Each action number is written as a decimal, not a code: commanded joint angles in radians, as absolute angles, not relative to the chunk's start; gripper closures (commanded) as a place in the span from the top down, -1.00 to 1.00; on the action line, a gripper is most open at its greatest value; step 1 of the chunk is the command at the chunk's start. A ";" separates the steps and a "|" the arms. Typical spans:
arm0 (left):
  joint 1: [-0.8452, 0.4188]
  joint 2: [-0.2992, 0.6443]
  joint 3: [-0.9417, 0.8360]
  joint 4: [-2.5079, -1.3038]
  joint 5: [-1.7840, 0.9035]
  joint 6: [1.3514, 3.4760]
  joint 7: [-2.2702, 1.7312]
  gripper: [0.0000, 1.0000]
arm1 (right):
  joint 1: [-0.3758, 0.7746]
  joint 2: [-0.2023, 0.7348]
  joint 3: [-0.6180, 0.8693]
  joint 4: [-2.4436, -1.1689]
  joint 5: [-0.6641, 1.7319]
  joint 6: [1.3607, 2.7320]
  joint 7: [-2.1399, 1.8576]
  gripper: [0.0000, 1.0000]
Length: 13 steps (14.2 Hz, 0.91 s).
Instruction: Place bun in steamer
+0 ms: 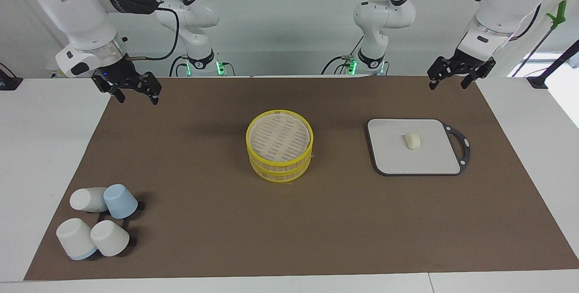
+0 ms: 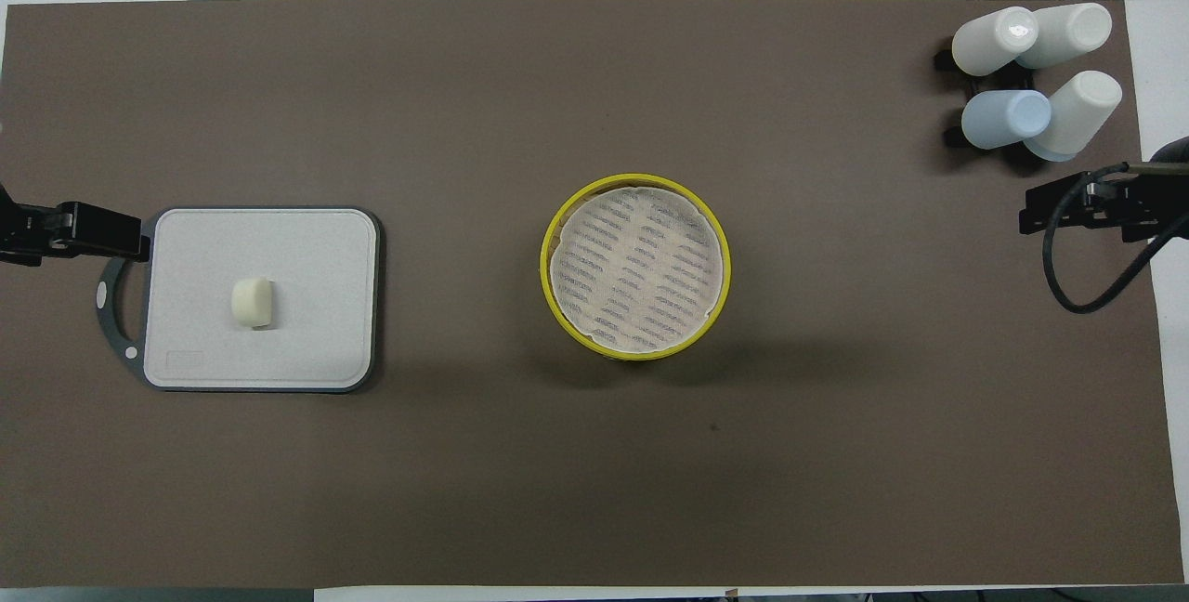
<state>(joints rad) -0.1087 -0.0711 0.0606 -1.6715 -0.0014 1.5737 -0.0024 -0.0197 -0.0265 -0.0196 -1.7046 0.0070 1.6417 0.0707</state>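
Facing view high, opposite overhead; both share mat (image 1: pixel 289 220).

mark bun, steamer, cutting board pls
bun (image 1: pixel 412 140), facing view: middle of the pale lump.
steamer (image 1: pixel 250 125), facing view: yellow top rim, toward the right arm's end.
cutting board (image 2: pixel 307 249), overhead view: bare grey surface beside the bun.

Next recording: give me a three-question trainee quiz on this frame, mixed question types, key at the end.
1. True or false: the small cream-white bun lies on the grey square board with black handle.
2. Is the round yellow-rimmed bamboo steamer holding anything? A) the bun B) nothing C) a cup
3. Which gripper hangs closer to the board: left gripper or right gripper?

Key: 1 true; 2 B; 3 left.
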 commanded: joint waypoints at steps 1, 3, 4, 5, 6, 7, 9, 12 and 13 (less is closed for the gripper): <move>-0.106 -0.092 0.057 -1.687 -0.008 1.577 -0.003 1.00 | -0.035 -0.021 -0.012 -1.692 0.006 1.600 0.041 1.00; -0.106 -0.091 0.057 -1.687 -0.009 1.566 -0.006 1.00 | -0.035 -0.023 -0.012 -1.692 0.005 1.592 0.041 1.00; -0.106 -0.091 0.057 -1.687 -0.011 1.571 -0.006 1.00 | -0.035 -0.025 -0.012 -1.693 0.005 1.592 0.041 1.00; -0.106 -0.091 0.057 -1.686 -0.009 1.571 -0.006 1.00 | -0.035 -0.025 -0.012 -1.694 0.005 1.594 0.041 1.00; -0.106 -0.091 0.057 -1.687 -0.011 1.571 -0.006 1.00 | -0.035 -0.025 -0.012 -1.697 0.005 1.594 0.041 1.00; -0.106 -0.092 0.058 -1.690 -0.009 1.568 -0.006 1.00 | -0.035 -0.026 -0.012 -1.700 0.005 1.595 0.043 1.00; -0.098 -0.100 0.058 -1.710 -0.011 1.575 -0.003 1.00 | -0.044 -0.038 -0.012 -1.724 0.006 1.598 0.043 1.00; -0.094 -0.176 0.060 -1.872 -0.011 1.676 0.011 1.00 | -0.049 -0.048 -0.011 -1.747 0.009 1.617 0.041 1.00; -0.094 -0.214 0.060 -1.957 -0.009 1.739 0.011 1.00 | -0.045 -0.066 -0.011 -1.790 0.009 1.656 0.041 1.00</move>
<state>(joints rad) -0.1084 -0.1012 0.0659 -1.7613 -0.0014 1.6202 -0.0014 -0.0315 -0.0274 -0.0203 -1.7186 0.0070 1.6109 0.0707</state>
